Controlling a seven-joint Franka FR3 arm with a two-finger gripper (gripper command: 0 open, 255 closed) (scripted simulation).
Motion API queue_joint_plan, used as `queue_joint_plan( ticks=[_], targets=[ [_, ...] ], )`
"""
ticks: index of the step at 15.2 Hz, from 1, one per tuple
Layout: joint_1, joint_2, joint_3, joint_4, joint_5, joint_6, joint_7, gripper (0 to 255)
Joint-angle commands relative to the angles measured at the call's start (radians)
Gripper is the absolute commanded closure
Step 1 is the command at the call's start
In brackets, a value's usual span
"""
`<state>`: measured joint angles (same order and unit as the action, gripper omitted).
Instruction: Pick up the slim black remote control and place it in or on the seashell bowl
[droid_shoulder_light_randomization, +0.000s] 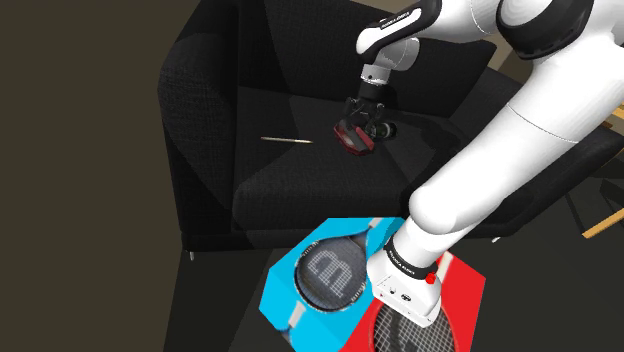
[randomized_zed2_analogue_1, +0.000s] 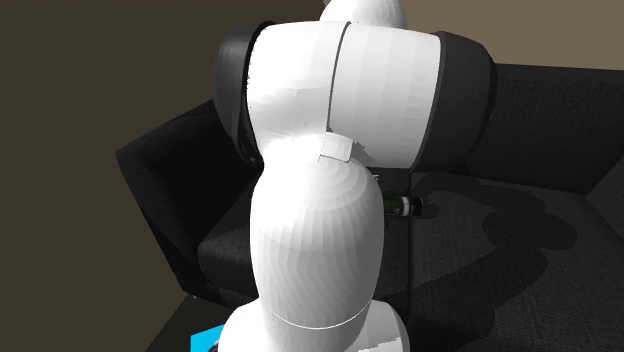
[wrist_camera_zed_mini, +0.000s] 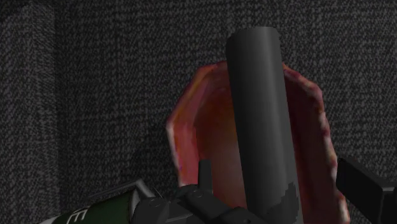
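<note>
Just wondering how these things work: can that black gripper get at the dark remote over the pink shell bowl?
Probably yes. The gripper hangs right above the remote, its fingers apart on either side, and nothing covers it. The bowl under it sits open on the sofa.

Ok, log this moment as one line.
stage: placing | jaws: open, astride remote, not touching | remote: over pink seashell bowl | surface: black sofa
</note>
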<state>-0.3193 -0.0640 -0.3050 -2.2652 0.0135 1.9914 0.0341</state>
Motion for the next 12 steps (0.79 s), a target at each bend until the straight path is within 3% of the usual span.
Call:
queue_joint_plan(
  ticks=[1,3,7,12],
  targets=[
    [0.0,0.0,0.0,0.0,0.0,0.0,0.0,0],
    [0.0,0.0,0.0,0.0,0.0,0.0,0.0,0],
    [-0.001,-0.023,0.001,0.107,-0.008,-0.129,0.006,0],
    [-0.001,-0.023,0.001,0.107,-0.008,-0.129,0.006,0]
  ],
)
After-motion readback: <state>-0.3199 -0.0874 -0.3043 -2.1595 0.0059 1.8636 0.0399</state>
